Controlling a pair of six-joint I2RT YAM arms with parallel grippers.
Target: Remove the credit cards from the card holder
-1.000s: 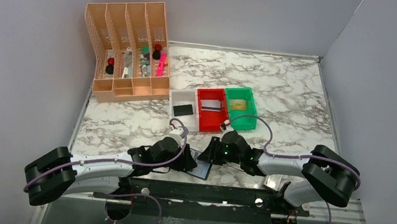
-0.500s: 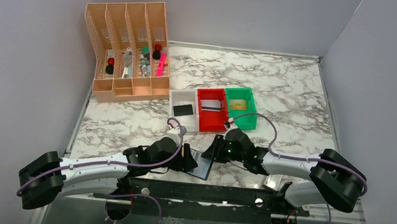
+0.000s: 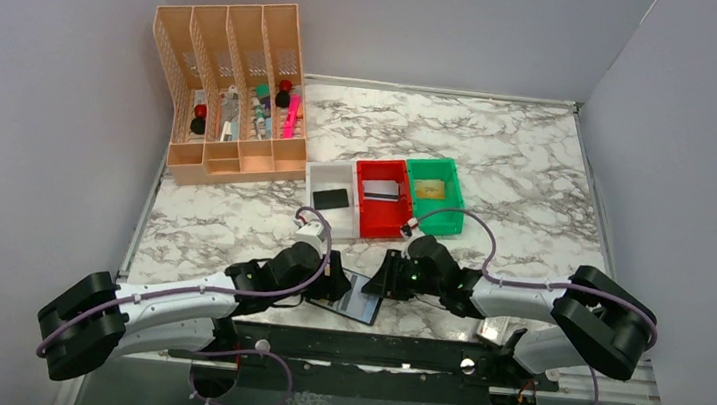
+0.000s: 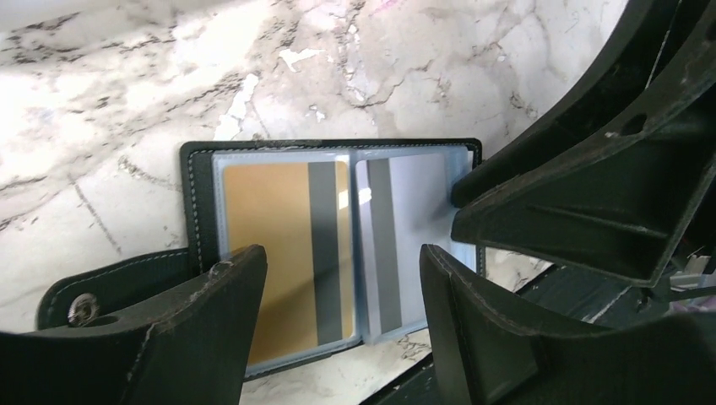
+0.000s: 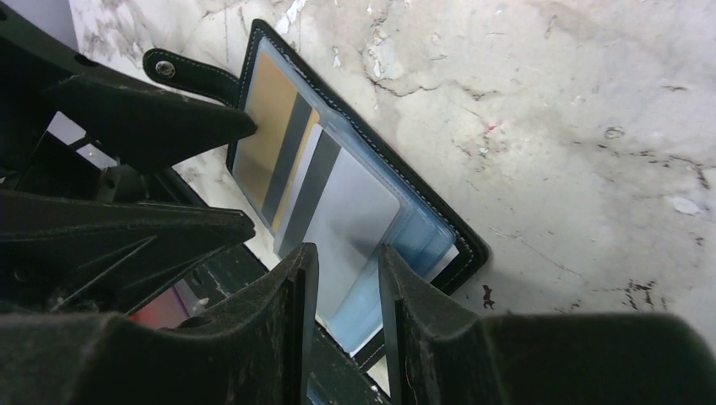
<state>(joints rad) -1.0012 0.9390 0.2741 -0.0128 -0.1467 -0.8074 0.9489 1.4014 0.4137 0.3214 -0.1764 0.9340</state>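
The card holder (image 3: 360, 305) lies open and flat at the table's near edge, with black stitched edges (image 4: 198, 202) and clear bluish pockets. A gold card (image 4: 270, 245) sits in its left pocket and a pale grey card (image 4: 414, 219) in the right one; both show a dark stripe. My left gripper (image 4: 342, 253) hovers open just over the left part of the holder, nothing between its fingers. My right gripper (image 5: 346, 253) stands narrowly open over the holder's right end (image 5: 460, 240), above the pale card (image 5: 346, 211). One finger (image 4: 540, 211) rests at that pocket's edge.
Behind the holder stand a white bin (image 3: 317, 178) with a black card (image 3: 331, 199), a red bin (image 3: 380, 220) with a pale card, and a green bin (image 3: 438, 216) with a yellowish card. A peach organizer (image 3: 236, 89) stands back left. A whitish case (image 3: 494, 329) lies near right.
My left gripper has opened wider and drawn slightly left. The card holder now lies flatter and a little further left. The right gripper has barely shifted.
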